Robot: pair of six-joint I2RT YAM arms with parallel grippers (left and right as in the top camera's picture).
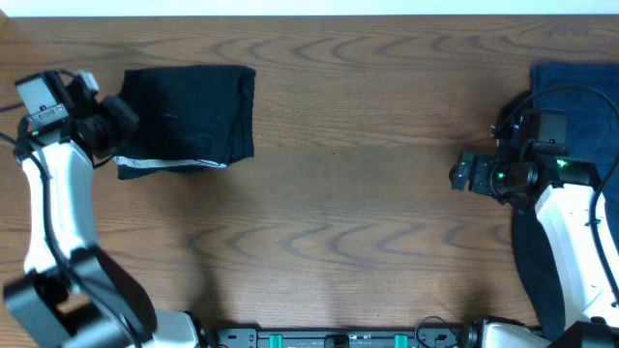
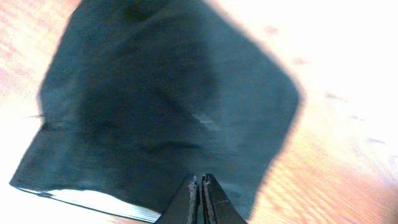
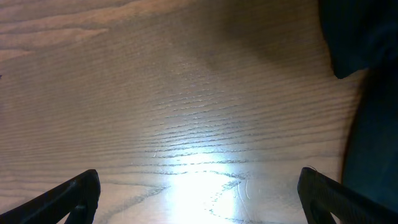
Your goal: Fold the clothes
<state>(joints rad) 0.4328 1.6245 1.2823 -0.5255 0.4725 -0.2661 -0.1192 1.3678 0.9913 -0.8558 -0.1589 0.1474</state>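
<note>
Overhead shows your left tool (image 1: 126,118) closed, apparently empty, beside the folded black garment (image 1: 189,111), right tool (image 1: 460,176) wide open and empty; the cloth looks soft and limp, so pinch a corner.

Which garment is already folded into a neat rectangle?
The black garment far left, pale edge showing; the navy-blue garment far right lies loose.
</note>
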